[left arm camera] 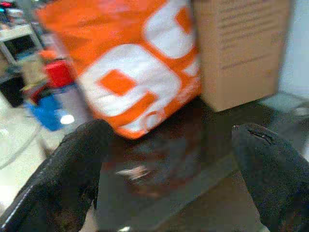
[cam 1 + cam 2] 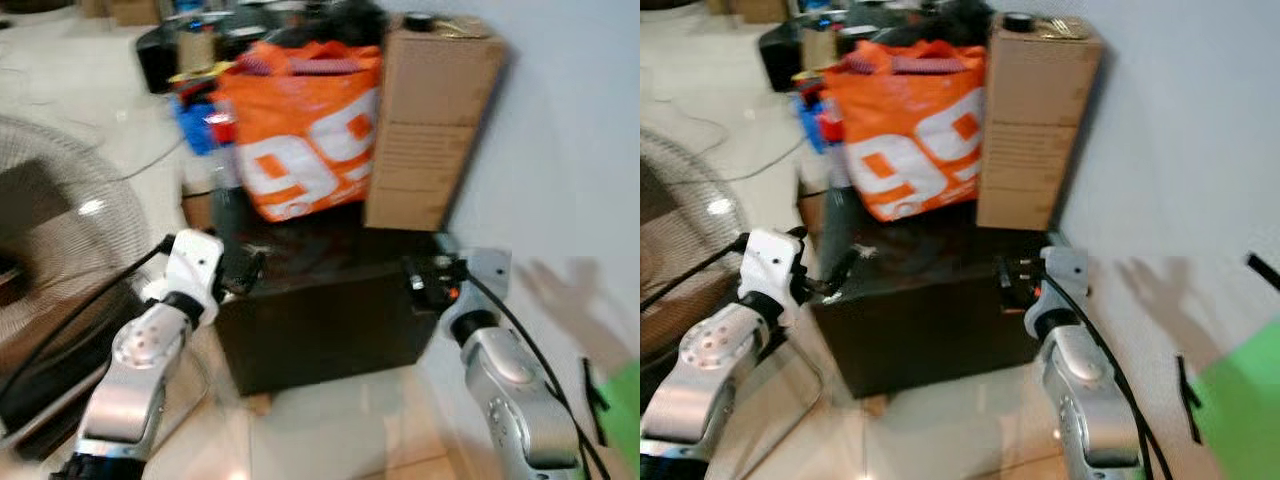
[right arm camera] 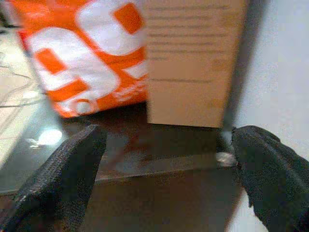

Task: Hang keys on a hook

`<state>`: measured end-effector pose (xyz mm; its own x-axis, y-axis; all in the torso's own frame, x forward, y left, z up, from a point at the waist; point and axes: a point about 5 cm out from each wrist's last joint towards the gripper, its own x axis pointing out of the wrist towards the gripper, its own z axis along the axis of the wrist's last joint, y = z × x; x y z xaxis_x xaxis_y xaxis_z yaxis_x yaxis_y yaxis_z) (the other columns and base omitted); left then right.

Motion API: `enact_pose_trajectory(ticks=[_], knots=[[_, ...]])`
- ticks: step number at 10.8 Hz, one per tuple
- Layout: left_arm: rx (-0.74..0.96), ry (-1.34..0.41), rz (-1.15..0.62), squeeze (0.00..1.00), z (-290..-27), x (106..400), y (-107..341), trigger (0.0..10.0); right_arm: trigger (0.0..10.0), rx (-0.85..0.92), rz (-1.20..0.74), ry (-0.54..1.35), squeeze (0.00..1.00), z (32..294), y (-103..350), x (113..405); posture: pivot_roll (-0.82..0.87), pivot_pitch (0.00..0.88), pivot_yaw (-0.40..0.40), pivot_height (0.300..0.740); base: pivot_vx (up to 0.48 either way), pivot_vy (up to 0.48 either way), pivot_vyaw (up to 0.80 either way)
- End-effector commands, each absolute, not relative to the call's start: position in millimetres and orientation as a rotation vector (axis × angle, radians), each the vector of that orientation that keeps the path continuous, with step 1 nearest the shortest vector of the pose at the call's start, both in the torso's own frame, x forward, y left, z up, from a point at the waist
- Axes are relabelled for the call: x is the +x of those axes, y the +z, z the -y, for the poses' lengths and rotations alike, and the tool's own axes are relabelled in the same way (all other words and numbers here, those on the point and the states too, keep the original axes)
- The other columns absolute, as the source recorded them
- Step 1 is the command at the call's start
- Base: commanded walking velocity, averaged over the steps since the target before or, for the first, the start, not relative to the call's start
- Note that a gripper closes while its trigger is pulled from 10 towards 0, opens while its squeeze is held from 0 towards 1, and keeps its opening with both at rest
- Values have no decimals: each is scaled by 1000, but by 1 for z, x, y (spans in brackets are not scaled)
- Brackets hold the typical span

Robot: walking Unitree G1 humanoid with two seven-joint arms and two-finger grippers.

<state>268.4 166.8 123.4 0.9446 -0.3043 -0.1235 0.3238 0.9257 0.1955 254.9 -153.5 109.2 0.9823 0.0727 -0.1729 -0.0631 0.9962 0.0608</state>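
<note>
From the head cameras, a dark cabinet [image 2: 330, 320] sits against the white wall [image 2: 570, 150], and everything hangs off that: an orange bag [image 2: 305, 140] with white figures stands on its top, a tall cardboard box [image 2: 435, 120] just beside the bag on the wall side, clutter of blue and red things [image 2: 200, 120] behind. A fan's wire grille [image 2: 70, 220] is off to the cabinet's left. The left gripper [image 2: 243, 270] is up at the cabinet's left front corner, the right gripper [image 2: 432, 278] at its right front corner; the picture is blurred. Over to the left wrist view: fingers [image 1: 72, 169] spread wide, nothing between them, the glossy cabinet top [image 1: 164, 159] ahead with a small pale glint I can't identify. Right wrist view: fingers [image 3: 67, 169] wide apart too, empty, looking at bag and box. Keys and hook I cannot make out anywhere.
</note>
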Motion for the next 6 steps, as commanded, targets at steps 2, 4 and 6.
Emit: enact_pose_trajectory(ticks=[2, 4, 6], knots=[[228, -329, -83, 0, -167, 269, 126, 10000, 10000, 40, -158, 63, 1000, 155, 112, 257, 3, 0, 8, 740, 345, 0, 0], [228, -326, -83, 0, -168, 269, 126, 10000, 10000, 37, -157, 65, 1000, 155, 112, 259, 4, 0, 6, 740, 349, 0, 0], [232, -325, -84, 0, -168, 270, 126, 10000, 10000, 28, -156, 70, 1000, 154, 111, 260, 11, 0, 6, 740, 347, 0, 0]])
